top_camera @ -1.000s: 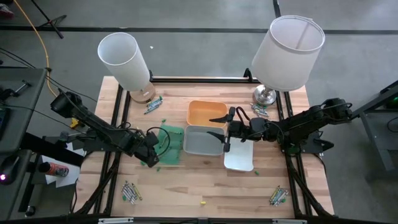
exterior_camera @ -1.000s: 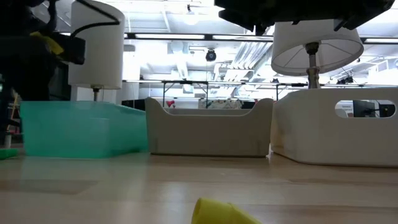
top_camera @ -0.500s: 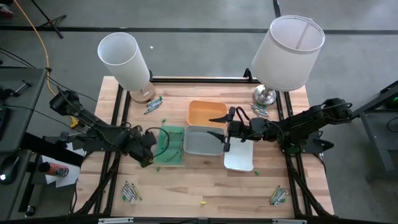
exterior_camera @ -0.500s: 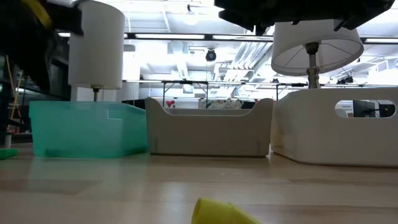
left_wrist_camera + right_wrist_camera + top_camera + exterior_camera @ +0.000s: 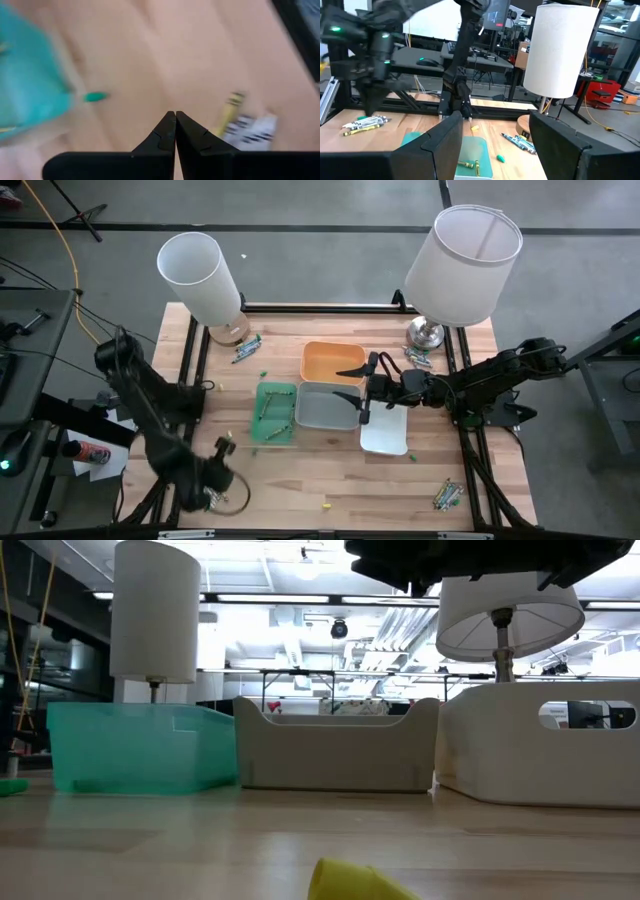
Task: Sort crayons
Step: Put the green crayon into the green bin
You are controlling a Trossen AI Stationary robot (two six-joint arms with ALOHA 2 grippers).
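Having swung away from the green tray [image 5: 273,413], the left gripper [image 5: 215,480], fingers pressed together, is hovering beside the near-left crayons [image 5: 209,490]; the right gripper [image 5: 352,388] is waiting, spread, well apart.

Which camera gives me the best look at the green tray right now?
The high view: it shows the whole green tray from above, with crayons lying inside. The low view shows only its side wall, the right wrist view only part of its floor between that pincer's fingers, and the left wrist view a blurred corner.
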